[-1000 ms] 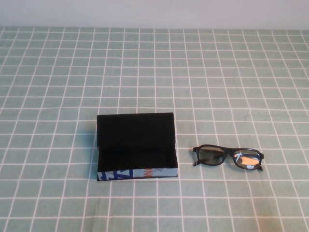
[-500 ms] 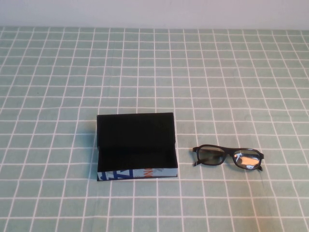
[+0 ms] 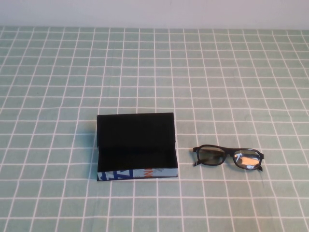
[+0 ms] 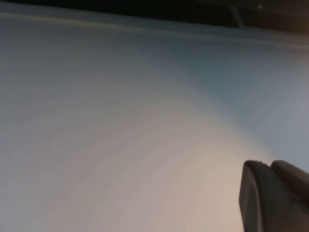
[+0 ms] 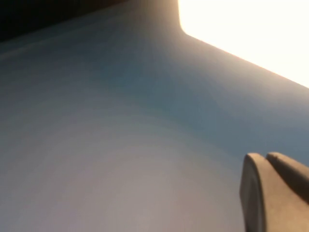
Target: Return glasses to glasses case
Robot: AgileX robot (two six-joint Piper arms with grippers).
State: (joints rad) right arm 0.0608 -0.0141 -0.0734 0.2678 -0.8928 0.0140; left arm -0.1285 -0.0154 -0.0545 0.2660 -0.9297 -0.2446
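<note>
The glasses case (image 3: pixel 136 146) stands open on the table, left of centre. Its flat lid is tipped back and its black lining shows. Its blue-and-white front with an orange mark faces me. The black-framed glasses (image 3: pixel 228 157) lie on the table just right of the case, lenses toward me, apart from it. Neither arm shows in the high view. My left gripper (image 4: pixel 269 165) and my right gripper (image 5: pixel 265 156) each show only in their own wrist view, fingertips together, holding nothing, facing a plain blank surface away from the table.
A green cloth with a white grid (image 3: pixel 154 72) covers the table. A pale wall runs along the far edge. A bright patch (image 5: pixel 251 24) shows in the right wrist view.
</note>
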